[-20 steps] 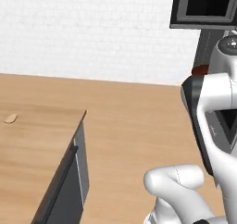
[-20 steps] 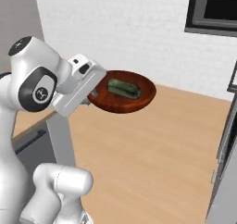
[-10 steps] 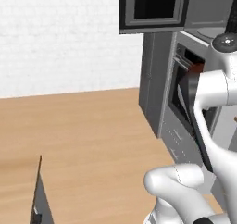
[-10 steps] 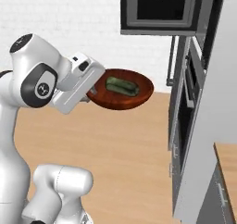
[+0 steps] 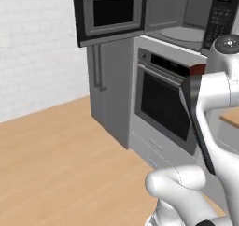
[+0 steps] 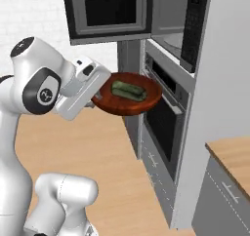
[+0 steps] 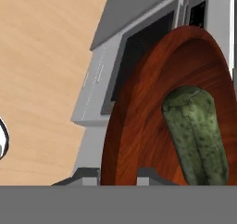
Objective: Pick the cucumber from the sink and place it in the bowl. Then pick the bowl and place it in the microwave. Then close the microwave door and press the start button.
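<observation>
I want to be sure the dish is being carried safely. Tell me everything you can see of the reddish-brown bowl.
The bowl is shallow, round and glossy, with a wood-like reddish-brown grain. It is carried in the air, roughly level, with the claw shut on its near rim. The cucumber, dark green and stubby, lies inside it. The bowl hangs in front of the oven, below the open microwave, touching neither.

In the left base view the bowl [image 5: 198, 69] shows as a mere reddish sliver behind the arm, the cucumber hidden; the microwave [image 5: 186, 19] is cut by the top and right edges, its keypad too small to read; in the hand view the bowl's [image 7: 139, 126] right rim runs off the edge and the fingertips show at its near rim.
</observation>
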You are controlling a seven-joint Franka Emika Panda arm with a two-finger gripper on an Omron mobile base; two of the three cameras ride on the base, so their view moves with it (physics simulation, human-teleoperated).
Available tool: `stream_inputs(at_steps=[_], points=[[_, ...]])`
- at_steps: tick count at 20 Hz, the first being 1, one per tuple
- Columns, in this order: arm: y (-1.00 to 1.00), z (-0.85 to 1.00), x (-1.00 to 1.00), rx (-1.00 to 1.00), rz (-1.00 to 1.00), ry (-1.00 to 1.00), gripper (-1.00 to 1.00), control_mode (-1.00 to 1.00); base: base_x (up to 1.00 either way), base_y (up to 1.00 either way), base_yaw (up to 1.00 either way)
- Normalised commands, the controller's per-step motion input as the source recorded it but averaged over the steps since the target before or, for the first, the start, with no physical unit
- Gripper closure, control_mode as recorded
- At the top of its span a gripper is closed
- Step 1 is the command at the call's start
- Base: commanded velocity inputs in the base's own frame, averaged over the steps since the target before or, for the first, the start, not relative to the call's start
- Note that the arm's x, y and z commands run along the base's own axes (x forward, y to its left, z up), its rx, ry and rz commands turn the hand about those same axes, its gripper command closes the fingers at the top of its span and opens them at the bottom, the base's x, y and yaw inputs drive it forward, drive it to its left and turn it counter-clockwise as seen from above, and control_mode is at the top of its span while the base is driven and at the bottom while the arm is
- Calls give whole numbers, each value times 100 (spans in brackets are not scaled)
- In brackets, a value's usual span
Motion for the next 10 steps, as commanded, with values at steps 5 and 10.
stream_inputs(at_steps=[5, 10], points=[[0, 0, 0, 0, 0, 0, 100, 100, 52, 78, -68], [0, 0, 0, 0, 0, 0, 100, 100, 59, 88, -67]])
